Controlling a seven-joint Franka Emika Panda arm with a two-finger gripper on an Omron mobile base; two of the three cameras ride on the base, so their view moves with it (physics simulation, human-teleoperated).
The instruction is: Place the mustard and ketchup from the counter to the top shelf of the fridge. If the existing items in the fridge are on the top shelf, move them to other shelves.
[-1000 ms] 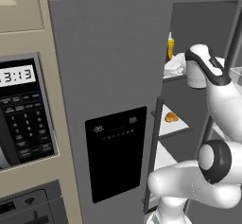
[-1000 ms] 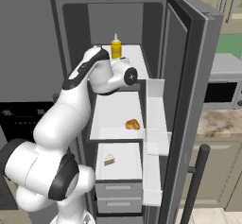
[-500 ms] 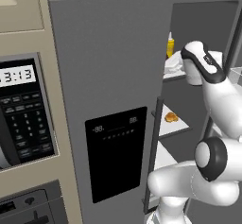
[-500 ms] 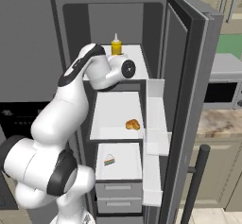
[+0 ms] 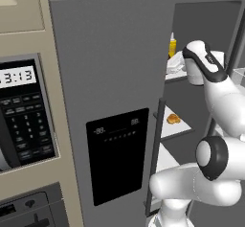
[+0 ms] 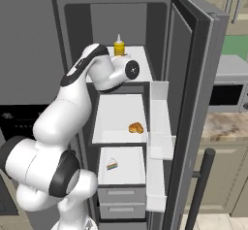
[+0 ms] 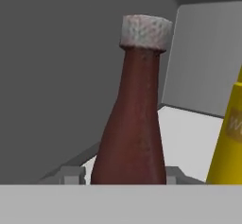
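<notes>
- Left base view: the white arm is reaching into the open fridge (image 5: 115,68) at the height of the top shelf (image 5: 174,73). The mustard (image 5: 172,45) is standing upright at the back of that shelf, beyond the arm's wrist. The golden-brown bun (image 5: 173,119) is lying on the shelf below the top shelf.
- Right base view: the mustard (image 6: 119,45) is standing on the top shelf (image 6: 140,59), just behind the arm's wrist. The bun (image 6: 136,127) is sitting one shelf below the top shelf, and the pale wedge slice (image 6: 112,164) is lying two shelves below it. A strip of the counter (image 6: 224,125) is showing beyond the open door.
- Hand view: the ketchup (image 7: 133,119) is standing upright on the top shelf (image 7: 189,133) right in front of the camera, with the mustard (image 7: 229,138) just beside it. The pincer's tips are hidden, so I cannot tell whether it is open or gripping the ketchup.
</notes>
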